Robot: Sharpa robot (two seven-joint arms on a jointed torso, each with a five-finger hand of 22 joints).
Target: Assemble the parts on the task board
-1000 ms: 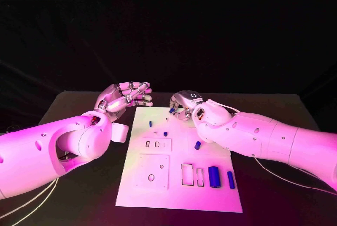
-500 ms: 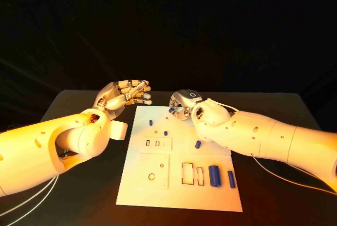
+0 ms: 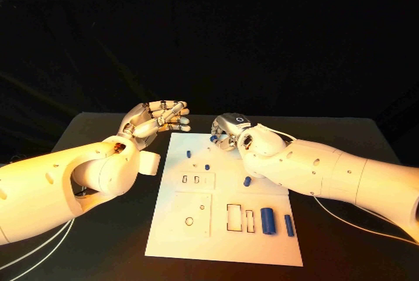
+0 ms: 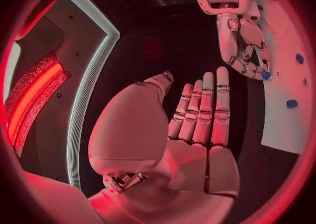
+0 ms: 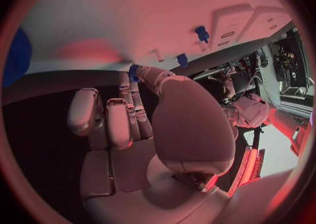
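The right hand (image 3: pixel 230 131) sits at the upper edge of the task board (image 3: pixel 175 232), just above centre frame, fingers curled downward, and it pinches a small blue part (image 3: pixel 213 137) between its fingertips right at the board's top margin. From the right wrist camera that same blue piece (image 5: pixel 134 70) shows at the tips of the fingers, pressed close to the white plate (image 5: pixel 118 18).

The left hand (image 3: pixel 159 118) hangs to the upper left of the board, over the black table (image 3: pixel 96 126), palm turned up and fingers loosely apart, holding nothing. Its wrist view shows the fingers (image 4: pixel 200 108) straight and side by side, with the right hand (image 4: pixel 240 39) beyond them at the board's edge (image 4: pixel 286 124).

Spread down the board are other blue parts: a short peg (image 3: pixel 189 153) near the upper left, a small one (image 3: pixel 207 166) below it, and an oblong piece (image 3: pixel 247 181) just beside the right forearm. In the lower right lie a thick blue cylinder (image 3: pixel 268 221) and a thinner blue rod (image 3: pixel 289 224), side by side, next to two rectangular slots (image 3: pixel 234 217). A round hole (image 3: pixel 189 221) opens in the lower left area of the plate.
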